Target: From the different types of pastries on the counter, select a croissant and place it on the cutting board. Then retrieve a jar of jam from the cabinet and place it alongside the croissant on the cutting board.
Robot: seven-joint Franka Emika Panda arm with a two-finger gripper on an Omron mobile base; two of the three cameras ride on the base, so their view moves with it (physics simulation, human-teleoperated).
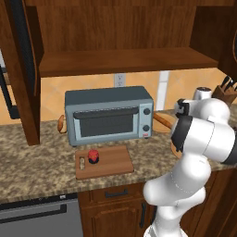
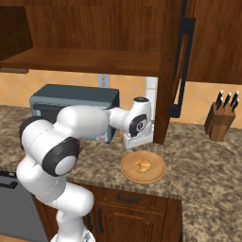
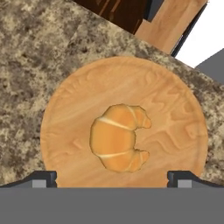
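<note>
The golden croissant (image 3: 118, 138) lies in the middle of a round tan wooden plate (image 3: 175, 105) on the granite counter (image 2: 198, 156). My gripper (image 2: 137, 143) hangs open just above it, with the fingertips (image 3: 43, 178) wide apart on either side of the croissant (image 2: 142, 164) and not touching it. Left of the arm, the reddish-brown cutting board (image 1: 113, 163) lies in front of the toaster oven. A small dark-red jar of jam (image 1: 93, 156) stands on the board near its slot handle. The cabinet (image 1: 125, 60) above has an open shelf.
A grey toaster oven (image 1: 109, 113) stands at the back of the counter. A round bun (image 1: 60, 124) lies to its left and a long loaf (image 1: 162, 121) to its right. A knife block (image 2: 220, 120) sits far right. An open cabinet door (image 2: 182, 61) hangs beside my hand.
</note>
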